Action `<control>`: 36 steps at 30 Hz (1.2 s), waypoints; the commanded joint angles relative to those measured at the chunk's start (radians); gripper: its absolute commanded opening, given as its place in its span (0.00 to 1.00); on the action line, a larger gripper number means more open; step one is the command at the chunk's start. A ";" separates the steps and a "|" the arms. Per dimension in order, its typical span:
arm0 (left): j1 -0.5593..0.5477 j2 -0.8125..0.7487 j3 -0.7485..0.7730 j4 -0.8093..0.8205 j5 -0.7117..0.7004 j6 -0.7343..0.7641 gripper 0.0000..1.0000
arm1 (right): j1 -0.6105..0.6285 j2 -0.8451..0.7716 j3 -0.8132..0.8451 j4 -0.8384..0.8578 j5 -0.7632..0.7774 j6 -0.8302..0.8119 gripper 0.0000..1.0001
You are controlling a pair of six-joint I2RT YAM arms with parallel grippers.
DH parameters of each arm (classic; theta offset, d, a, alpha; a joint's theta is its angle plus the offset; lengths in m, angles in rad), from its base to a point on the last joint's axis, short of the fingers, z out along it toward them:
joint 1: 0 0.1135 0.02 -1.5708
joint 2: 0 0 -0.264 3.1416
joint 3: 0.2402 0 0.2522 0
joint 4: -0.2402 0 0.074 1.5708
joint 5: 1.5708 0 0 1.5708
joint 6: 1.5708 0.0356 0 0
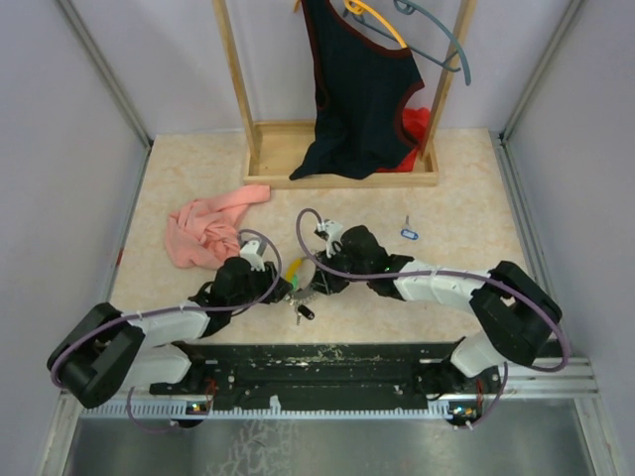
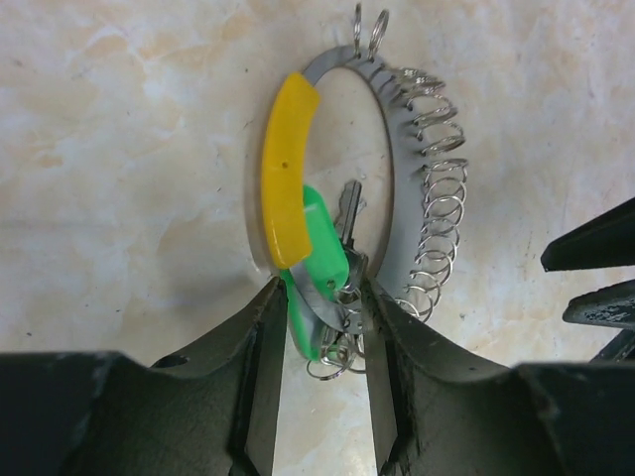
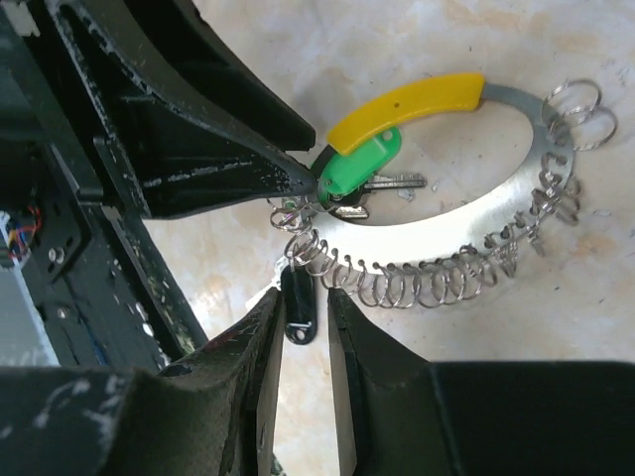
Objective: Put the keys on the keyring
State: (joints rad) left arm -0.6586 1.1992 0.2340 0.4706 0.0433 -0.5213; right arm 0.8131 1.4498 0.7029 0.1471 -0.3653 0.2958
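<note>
The keyring (image 2: 400, 213) is a flat grey metal loop with a yellow piece and a row of small wire rings. It lies between both grippers at the table's front middle (image 1: 303, 278). My left gripper (image 2: 322, 297) is closing on the loop's near end, where the green key (image 2: 322, 248) hangs. My right gripper (image 3: 301, 296) is narrowly open, its jaws short of the black key (image 3: 298, 312), which hangs from an end wire ring. The blue key (image 1: 409, 234) lies alone on the table to the right.
A pink cloth (image 1: 208, 228) lies left of the grippers. A wooden rack (image 1: 268, 149) at the back holds a dark garment (image 1: 362, 89) and hangers, with a red cloth behind. Grey walls close in both sides.
</note>
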 commanded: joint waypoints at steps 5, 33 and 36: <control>0.034 0.066 0.031 -0.009 0.080 0.002 0.33 | 0.047 0.115 0.069 -0.011 0.114 0.315 0.18; 0.034 0.108 -0.012 0.089 0.207 -0.112 0.27 | 0.051 0.272 0.089 -0.023 0.135 0.436 0.24; 0.034 0.099 -0.019 0.094 0.214 -0.121 0.27 | 0.051 0.277 0.109 -0.071 0.176 0.406 0.23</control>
State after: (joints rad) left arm -0.6258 1.3140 0.2317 0.5247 0.2276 -0.6205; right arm 0.8558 1.6981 0.7639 0.1356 -0.2668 0.7292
